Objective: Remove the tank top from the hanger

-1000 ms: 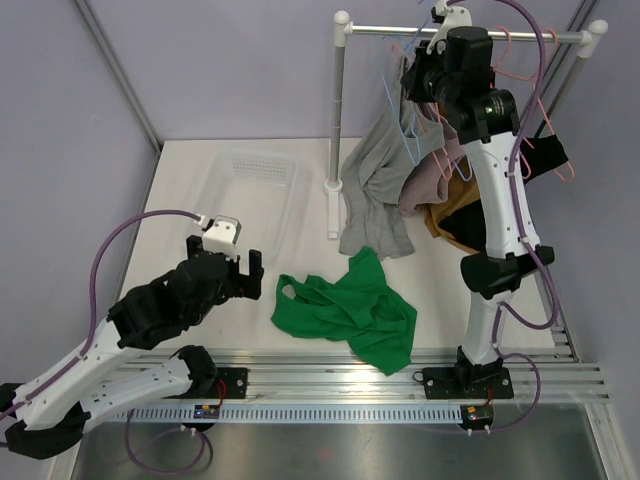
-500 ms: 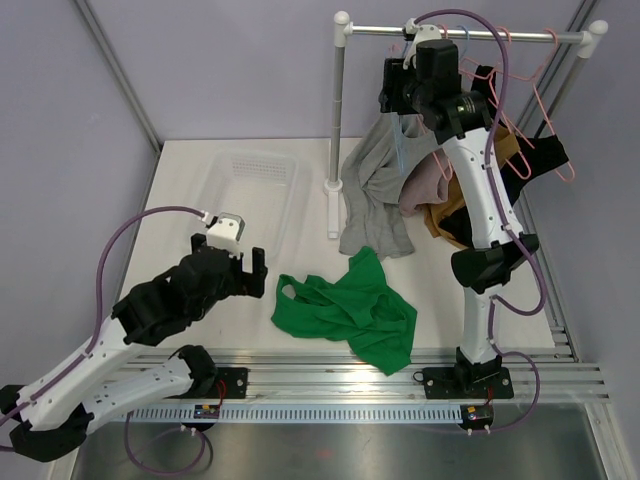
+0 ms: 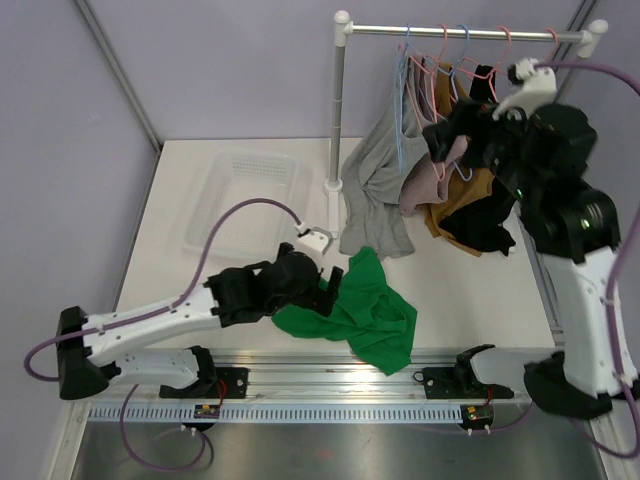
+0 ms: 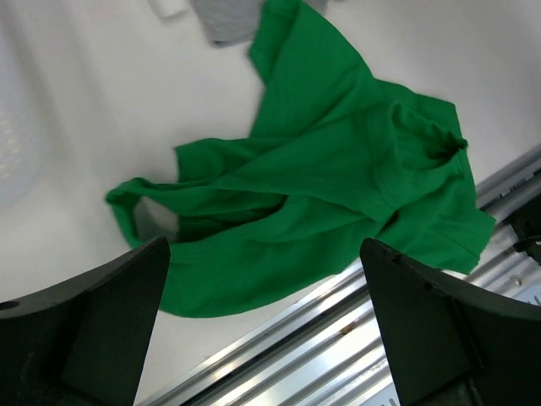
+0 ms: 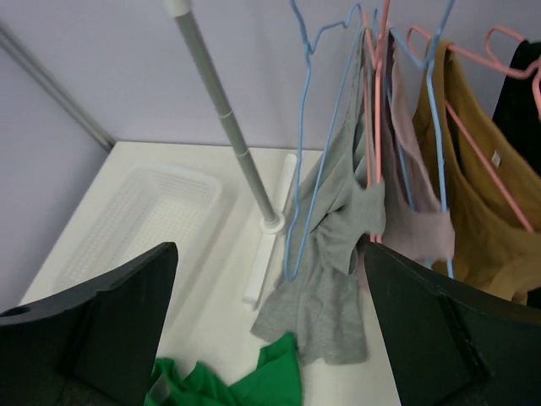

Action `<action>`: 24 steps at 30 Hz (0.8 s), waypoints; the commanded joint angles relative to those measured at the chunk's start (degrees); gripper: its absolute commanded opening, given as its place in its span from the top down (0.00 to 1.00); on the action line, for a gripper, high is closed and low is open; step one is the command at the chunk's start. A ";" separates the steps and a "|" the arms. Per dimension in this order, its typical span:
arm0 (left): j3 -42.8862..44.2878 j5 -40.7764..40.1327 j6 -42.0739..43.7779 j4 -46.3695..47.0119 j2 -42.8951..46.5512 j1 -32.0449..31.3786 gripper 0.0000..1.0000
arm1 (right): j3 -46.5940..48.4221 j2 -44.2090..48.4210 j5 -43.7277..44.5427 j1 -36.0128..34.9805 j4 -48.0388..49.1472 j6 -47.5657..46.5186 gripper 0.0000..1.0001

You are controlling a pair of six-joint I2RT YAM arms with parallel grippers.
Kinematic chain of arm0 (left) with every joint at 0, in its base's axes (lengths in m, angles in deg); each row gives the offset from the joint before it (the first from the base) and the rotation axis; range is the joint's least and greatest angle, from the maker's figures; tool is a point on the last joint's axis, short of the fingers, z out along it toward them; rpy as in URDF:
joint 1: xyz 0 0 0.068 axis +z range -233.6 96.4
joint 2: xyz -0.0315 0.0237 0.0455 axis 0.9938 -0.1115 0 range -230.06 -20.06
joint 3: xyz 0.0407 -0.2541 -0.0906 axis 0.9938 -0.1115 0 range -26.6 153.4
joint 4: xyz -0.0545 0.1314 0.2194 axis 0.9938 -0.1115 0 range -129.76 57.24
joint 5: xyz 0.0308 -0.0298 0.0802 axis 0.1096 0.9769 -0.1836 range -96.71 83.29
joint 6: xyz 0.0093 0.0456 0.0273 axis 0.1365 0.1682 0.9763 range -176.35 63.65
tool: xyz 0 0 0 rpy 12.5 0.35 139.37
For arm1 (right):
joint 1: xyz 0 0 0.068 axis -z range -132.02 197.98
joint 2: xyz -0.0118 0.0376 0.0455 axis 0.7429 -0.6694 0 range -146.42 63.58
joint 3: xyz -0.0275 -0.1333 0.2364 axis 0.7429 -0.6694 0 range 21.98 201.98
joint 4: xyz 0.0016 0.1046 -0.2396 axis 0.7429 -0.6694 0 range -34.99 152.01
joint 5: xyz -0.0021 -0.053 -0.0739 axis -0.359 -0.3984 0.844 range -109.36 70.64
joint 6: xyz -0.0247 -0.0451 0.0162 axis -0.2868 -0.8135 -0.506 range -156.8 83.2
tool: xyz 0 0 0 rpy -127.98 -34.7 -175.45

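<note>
Both jaws spread, holding nothing — we risk the grey tank top (image 5: 338, 245) snagging its pink hanger (image 3: 401, 100) when tugged.

From above, the left arm (image 3: 160, 318) covers the left part of the green top (image 3: 375, 310), and we cannot make out one of its jaws against the dark wrist. In the right wrist view the black garment (image 5: 528, 93) and mustard top (image 5: 473, 186) run off the right edge, the green top off the bottom. In the left wrist view the gray top (image 4: 226, 19) is cut by the upper edge.
</note>
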 commanded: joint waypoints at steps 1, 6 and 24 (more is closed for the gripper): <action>0.84 3.34 -3.69 10.38 -7.46 -4.10 0.01 | -16.34 15.11 -7.12 -0.21 5.97 5.28 0.00; 3.29 6.59 -4.23 14.79 -18.90 -8.85 0.01 | -37.34 34.98 -12.22 -0.21 9.07 9.94 0.00; 4.09 0.54 -7.83 23.33 -41.25 -10.35 0.72 | -48.55 53.99 -28.40 -0.21 4.68 11.09 0.00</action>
